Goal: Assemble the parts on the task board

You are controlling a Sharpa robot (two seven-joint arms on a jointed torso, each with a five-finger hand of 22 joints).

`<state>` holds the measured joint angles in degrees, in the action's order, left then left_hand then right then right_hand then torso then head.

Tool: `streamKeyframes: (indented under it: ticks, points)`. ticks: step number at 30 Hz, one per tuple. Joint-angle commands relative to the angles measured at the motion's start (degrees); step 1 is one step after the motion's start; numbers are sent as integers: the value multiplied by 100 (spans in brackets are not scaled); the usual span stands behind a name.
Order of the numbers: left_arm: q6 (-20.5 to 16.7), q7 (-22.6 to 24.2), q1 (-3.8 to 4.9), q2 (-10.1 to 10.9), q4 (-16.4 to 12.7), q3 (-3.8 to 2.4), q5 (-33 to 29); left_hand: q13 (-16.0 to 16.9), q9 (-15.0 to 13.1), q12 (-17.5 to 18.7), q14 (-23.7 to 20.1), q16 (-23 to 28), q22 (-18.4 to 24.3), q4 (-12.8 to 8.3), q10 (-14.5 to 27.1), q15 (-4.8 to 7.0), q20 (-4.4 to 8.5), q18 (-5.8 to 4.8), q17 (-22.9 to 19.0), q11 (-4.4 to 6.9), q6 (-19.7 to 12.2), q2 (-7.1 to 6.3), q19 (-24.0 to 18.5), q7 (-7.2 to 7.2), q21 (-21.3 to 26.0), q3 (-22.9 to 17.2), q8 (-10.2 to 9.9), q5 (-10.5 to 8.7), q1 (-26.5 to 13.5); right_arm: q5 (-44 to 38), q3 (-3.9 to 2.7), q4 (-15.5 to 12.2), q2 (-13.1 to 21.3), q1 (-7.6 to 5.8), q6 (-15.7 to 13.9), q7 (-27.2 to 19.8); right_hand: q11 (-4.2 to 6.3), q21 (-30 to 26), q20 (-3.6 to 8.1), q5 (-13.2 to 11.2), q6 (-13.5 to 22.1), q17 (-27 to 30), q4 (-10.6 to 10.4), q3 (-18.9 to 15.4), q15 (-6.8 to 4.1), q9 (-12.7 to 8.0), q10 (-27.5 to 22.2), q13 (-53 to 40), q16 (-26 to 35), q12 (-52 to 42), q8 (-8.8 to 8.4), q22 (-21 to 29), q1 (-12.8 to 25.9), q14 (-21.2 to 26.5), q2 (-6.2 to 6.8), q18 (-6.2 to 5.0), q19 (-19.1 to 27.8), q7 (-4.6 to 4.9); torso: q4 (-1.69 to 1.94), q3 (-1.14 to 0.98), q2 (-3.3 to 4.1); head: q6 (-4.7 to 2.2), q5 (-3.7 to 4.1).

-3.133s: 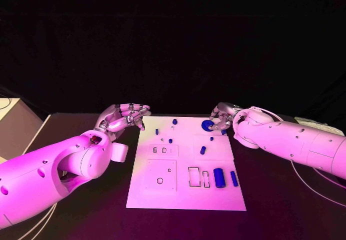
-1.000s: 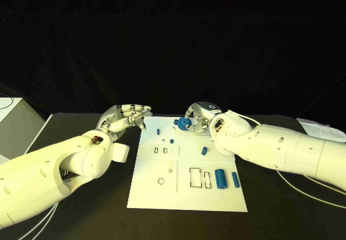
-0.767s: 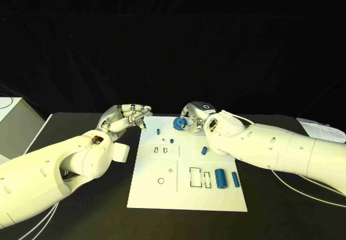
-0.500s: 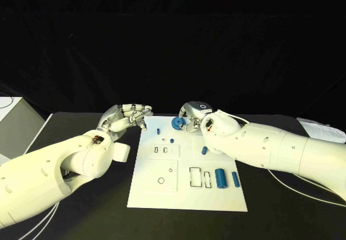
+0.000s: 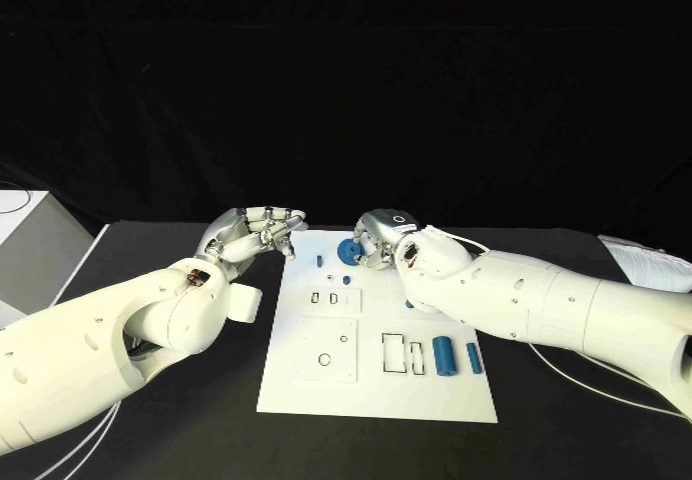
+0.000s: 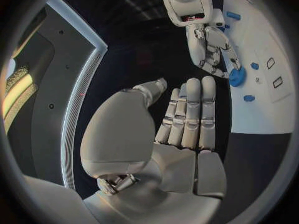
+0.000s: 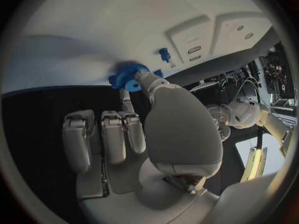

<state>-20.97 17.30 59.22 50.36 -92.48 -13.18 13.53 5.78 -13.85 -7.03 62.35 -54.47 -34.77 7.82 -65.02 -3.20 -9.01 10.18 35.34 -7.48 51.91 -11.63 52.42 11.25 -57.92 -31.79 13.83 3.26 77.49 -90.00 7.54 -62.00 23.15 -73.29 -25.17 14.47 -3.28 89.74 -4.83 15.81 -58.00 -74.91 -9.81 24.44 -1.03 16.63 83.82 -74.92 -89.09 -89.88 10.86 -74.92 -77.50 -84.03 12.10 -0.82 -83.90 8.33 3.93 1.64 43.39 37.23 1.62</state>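
The white task board (image 5: 375,385) lies in the middle of the table. My right hand (image 5: 378,240) hovers over its far edge and pinches a blue gear (image 5: 351,250) between thumb and a finger; the pinch is plain in the right wrist view, with the gear (image 7: 127,76) just above the board (image 7: 124,20). My left hand (image 5: 260,232) is raised off the board's far left corner, empty, fingers loosely bent. Its wrist view shows the bare palm (image 6: 181,154) and, beyond it, the right hand (image 6: 212,47) with the gear (image 6: 236,77).
A thick blue cylinder (image 5: 440,355) and a thin blue bar (image 5: 473,357) lie at the board's right side beside rectangular slots (image 5: 392,352). A small blue peg (image 5: 317,263) and tiny blue pieces (image 5: 349,279) stand near the far edge. A white box (image 5: 29,240) sits far left.
My right hand has carried the blue gear leftward along the board's far edge, from the far right corner toward the middle. The left hand has stayed where it was.
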Motion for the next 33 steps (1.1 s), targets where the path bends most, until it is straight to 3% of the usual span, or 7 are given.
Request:
streamKeyframes:
  ticks: [1,7,15,20,27,33]
  points:
    - [101,13,2,-6,-10,-4,18,5,-6,36,-39,-38,-7,0,-8,2,16,33,2,17,-26,39,-36,-2,-11,-43,20,-4,-2,-89,4,39,-30,9,91,-1,37,26,40,-3,-106,-1289,1,49,-55,17,618,-1508,-37,-12,11,-1508,19,-550,-17,82,-610,-78,10,5,3,-12,-3]
    - [106,5,2,-11,-9,-4,18,5,-6,36,-39,-38,-7,0,-8,2,16,33,2,17,-26,39,-36,-2,-11,-43,20,-4,-2,-70,7,95,-102,11,118,-20,36,26,40,-6,-99,-1283,-1,51,-54,15,618,-1508,-36,-12,6,-1508,30,-548,-9,82,-610,-76,18,6,-1,4,-20]
    - [107,-2,2,-10,-9,-4,18,5,-6,36,-39,-38,-7,0,-8,2,16,33,2,17,-26,39,-36,-2,-11,-43,20,-4,-2,-49,17,123,-141,14,144,-34,18,26,31,-42,-42,-1278,-6,57,-40,-2,618,-1508,-35,-12,-32,-1508,92,-547,50,82,-610,-53,-1,5,-4,18,-31]
    - [109,-6,2,-11,-6,-4,18,5,-6,36,-39,-38,-7,0,-8,2,16,33,2,17,-26,39,-36,-2,-11,-43,20,-4,-2,-18,19,127,-125,15,97,-32,-35,26,-21,-299,133,-1269,-60,-34,26,-55,618,-1508,-32,-12,-152,-1508,240,-545,161,82,-610,8,-6,3,-2,21,-45]
    - [107,-11,2,-15,5,-4,18,5,-6,36,-39,-38,-7,0,-8,2,16,33,2,17,-26,39,-36,-2,-11,-43,20,-4,-2,86,20,147,-100,14,100,-44,-120,26,-122,-265,396,-1265,-238,-461,125,-129,608,-1497,-31,0,-355,-1508,406,-543,200,82,-610,97,-6,-2,-4,19,-44]
    - [109,-13,2,-18,12,-4,19,5,-6,36,-39,-38,-7,0,-8,2,16,33,2,17,-26,39,-36,-2,-11,-43,20,-4,-2,206,21,103,-68,14,181,-121,-162,26,-170,-202,457,-1288,-661,-1317,164,-162,601,-1491,-37,7,-484,-1508,432,-547,82,82,-610,135,-3,-7,-2,22,-49]
